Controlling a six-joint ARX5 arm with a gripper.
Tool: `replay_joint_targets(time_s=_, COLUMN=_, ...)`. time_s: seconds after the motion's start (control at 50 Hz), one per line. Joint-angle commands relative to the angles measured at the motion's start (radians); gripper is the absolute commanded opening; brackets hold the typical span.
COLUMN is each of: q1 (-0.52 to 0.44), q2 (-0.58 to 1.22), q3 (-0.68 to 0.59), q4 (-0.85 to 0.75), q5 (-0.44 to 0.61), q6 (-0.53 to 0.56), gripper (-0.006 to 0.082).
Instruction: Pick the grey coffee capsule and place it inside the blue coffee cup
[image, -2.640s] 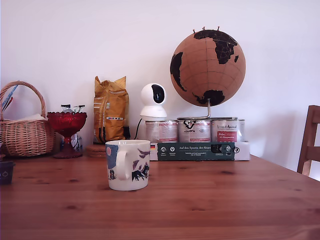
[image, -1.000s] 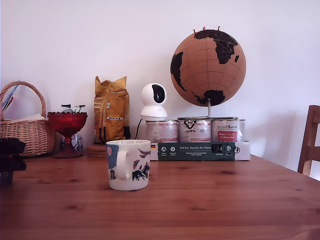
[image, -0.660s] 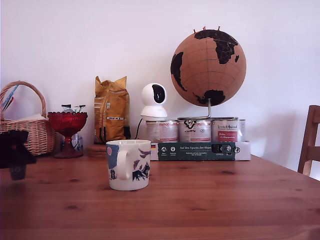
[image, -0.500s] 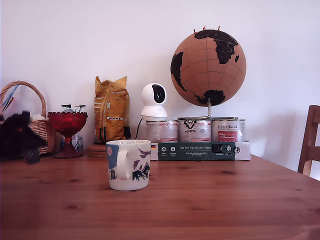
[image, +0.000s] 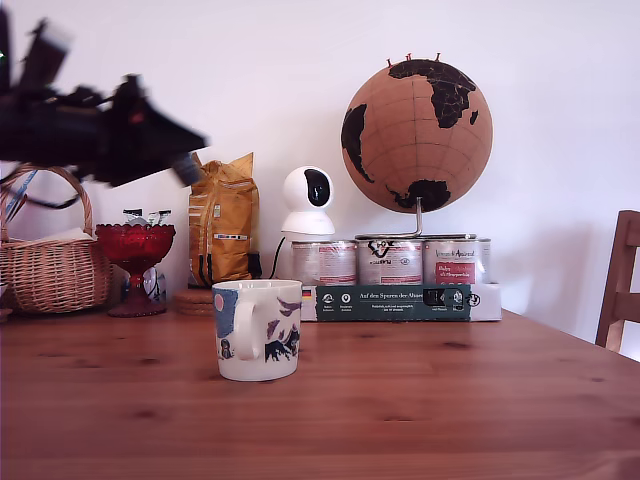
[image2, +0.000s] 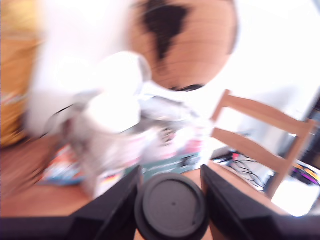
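Cup (image: 256, 329) stands on the worktop (image: 420, 400), unchanged. Claw (image2: 171, 192) has swung up to high above and left of the cup, gripping the capsule (image2: 171, 206): pickup done, drop remains.

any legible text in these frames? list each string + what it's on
"Auf den Spuren der Ahnen" (last word unsure): white print on the dark green box in front of the tins.
Red-labelled tin: pale script, too small to read.
Other two tins: labels too small.
Yellow bag: label strip unreadable.
Blue coffee cup: drawings only, no words seen.
Wrist view: motion-blurred, nothing legible.
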Motion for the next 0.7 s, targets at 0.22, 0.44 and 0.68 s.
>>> replay_joint_targets(time_s=0.22, q1=-0.172, q2=0.007, q3=0.072, q4=-0.319, q5=-0.128, q6=0.257, gripper=0.0184)
replay_joint_targets(time_s=0.44, q1=-0.222, q2=0.007, q3=0.128, q4=-0.513, q5=-0.243, q6=0.325, gripper=0.0184)
replay_joint_targets(time_s=0.68, q1=-0.223, q2=0.007, q3=0.13, q4=-0.641, q5=-0.297, q6=0.344, gripper=0.0199)
